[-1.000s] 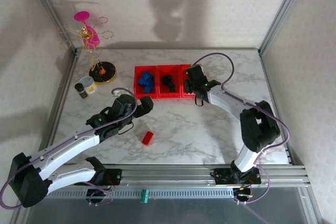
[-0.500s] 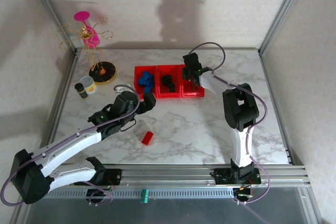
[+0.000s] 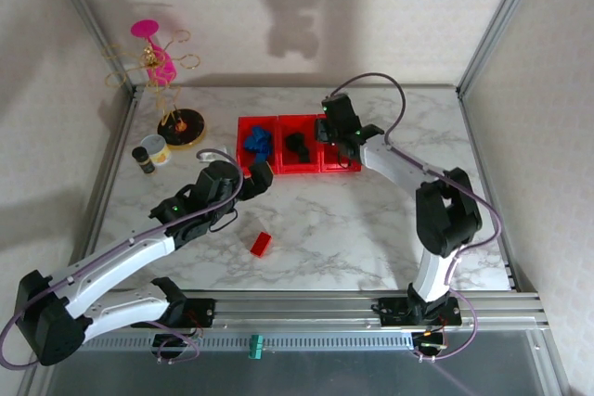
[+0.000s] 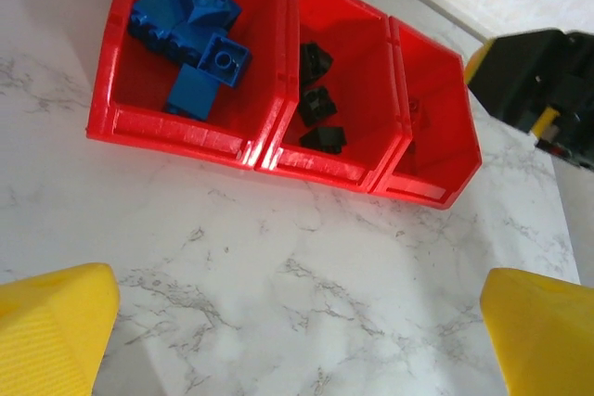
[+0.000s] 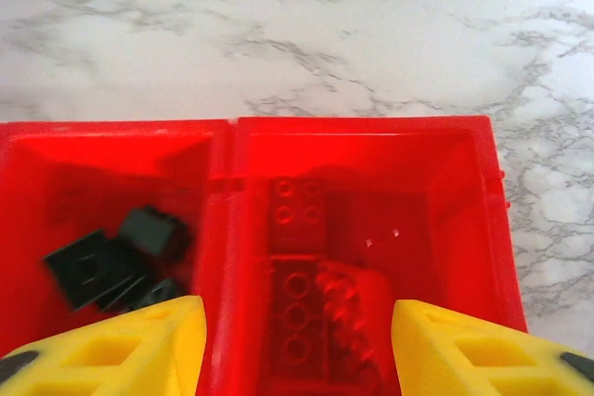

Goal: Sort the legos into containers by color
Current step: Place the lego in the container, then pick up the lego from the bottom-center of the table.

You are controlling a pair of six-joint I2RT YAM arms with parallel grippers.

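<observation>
The sorting is nearing its end, as far as the views are showing. The row of bins (image 3: 278, 172) is sitting at the far middle of the surface (image 3: 371, 229), and each bin is holding a single colour. The blue bricks (image 4: 190, 30) are lying heaped in the left bin (image 4: 104, 71). The black bricks (image 4: 317, 104) are lying in the middle bin (image 4: 357, 39), and the red bricks (image 5: 311, 312) are resting in the right bin (image 5: 464, 192).

One loose red brick (image 3: 261, 244) is lying out on the bare surface, well apart from the bins and nearer the arms' bases. Judging from this, it is the last piece waiting to be sorted, and it is belonging with the red ones in the right bin.

Its long axis is running diagonally in the overhead view, from near-left to far-right. Its far end is therefore pointing roughly toward the middle and right bins. Whether its studs are facing up is too small to tell.

The left tool (image 4: 299, 289) is hovering near the front rim of the left bin, between the loose brick and the row. Its fingers are standing wide apart and holding nothing. The right tool (image 5: 297, 312) is hanging over the right bin, its fingers apart with nothing between them and the red bricks lying directly below.
</observation>
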